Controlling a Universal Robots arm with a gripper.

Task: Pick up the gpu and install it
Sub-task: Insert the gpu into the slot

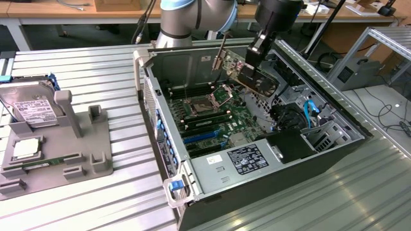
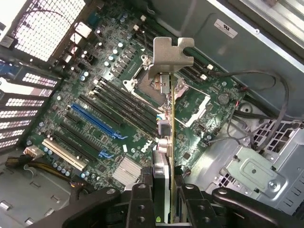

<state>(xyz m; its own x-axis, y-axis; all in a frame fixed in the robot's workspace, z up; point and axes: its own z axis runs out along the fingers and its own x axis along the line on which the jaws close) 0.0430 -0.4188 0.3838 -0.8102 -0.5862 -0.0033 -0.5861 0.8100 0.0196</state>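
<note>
End effector [image 2: 166, 209] clamped on gpu [image 1: 260, 84], upper centre over motherboard [image 1: 215, 118]: install step, edge needs squaring with blue slot [image 2: 95, 121].

gpu [image 1: 260, 82], dark flat card with silvery bracket [image 2: 168, 54] at one end, aloft and tilted, upper middle of the exterior view, edge-on in the wrist view

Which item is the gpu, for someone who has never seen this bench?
Find the open computer case lying on its side, motherboard facing up. Above that board the arm's jaws hold the gpu tilted. It is a thin dark card with a silvery end bracket, unlike the boxy white-labelled hard drive.
</note>
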